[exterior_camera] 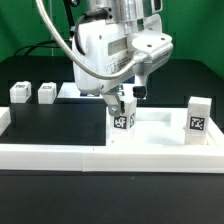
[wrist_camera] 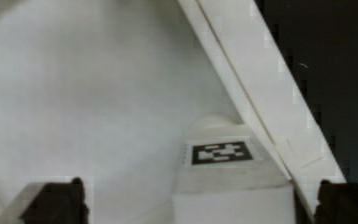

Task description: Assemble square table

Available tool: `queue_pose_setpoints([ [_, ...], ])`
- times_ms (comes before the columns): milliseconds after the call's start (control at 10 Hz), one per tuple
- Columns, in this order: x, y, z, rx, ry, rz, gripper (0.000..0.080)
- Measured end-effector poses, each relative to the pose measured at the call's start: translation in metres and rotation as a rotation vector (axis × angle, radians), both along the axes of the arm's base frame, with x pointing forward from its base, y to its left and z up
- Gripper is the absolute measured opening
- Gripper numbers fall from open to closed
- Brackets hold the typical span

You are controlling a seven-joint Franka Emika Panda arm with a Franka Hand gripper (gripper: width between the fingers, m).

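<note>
exterior view: square table top (exterior_camera: 160,130) lies flat in the view's right half. it is white w/ a raised rim, and its front edge runs along the border wall (exterior_camera: 60,157). leg block (exterior_camera: 122,121) stands upright at the top's left end, tag facing cam, directly under the gripper (exterior_camera: 126,100). cannot tell if it sits on the top or just beside it. 2nd leg block (exterior_camera: 197,115) is upright at the top's right end, tag also facing cam. 3rd leg block (exterior_camera: 20,92) and 4th leg block (exterior_camera: 46,92) stand near each other, not touching, on the black table (exterior_camera: 60,120) at the view's left, well apart from the top. white arm (exterior_camera: 100,50) fills the upper centre.

wrist view: the top's white surface w/ its rim running diagonally, and a b/w tag (wrist_camera: 224,153) just beside the rim. gripper is released: fingertips (wrist_camera: 55,200) are spread wide, a leg block stands btw them, and no contact is seen.
</note>
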State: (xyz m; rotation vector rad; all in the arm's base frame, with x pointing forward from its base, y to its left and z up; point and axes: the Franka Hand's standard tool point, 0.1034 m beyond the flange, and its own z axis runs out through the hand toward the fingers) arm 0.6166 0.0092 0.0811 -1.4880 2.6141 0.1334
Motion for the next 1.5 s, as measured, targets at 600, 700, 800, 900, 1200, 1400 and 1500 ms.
queue_pose_setpoints([
  [600, -0.001, -0.001, -0.002, -0.006, -0.007, 0.056, 0.0649],
  [700, -0.001, -0.004, 0.007, -0.018, -0.053, 0.173, 0.0649],
  [800, -0.007, -0.005, 0.014, -0.032, -0.083, 0.319, 0.0649],
  [900, -0.013, -0.004, 0.018, -0.039, -0.102, 0.488, 0.0649],
  [1200, -0.017, -0.004, 0.016, -0.06, -0.129, 0.688, 0.0649],
  [1400, -0.017, -0.004, 0.016, -0.074, -0.148, 0.84, 0.0649],
  [1500, -0.018, -0.001, 0.019, -0.121, -0.166, 1.098, 0.0649],
])
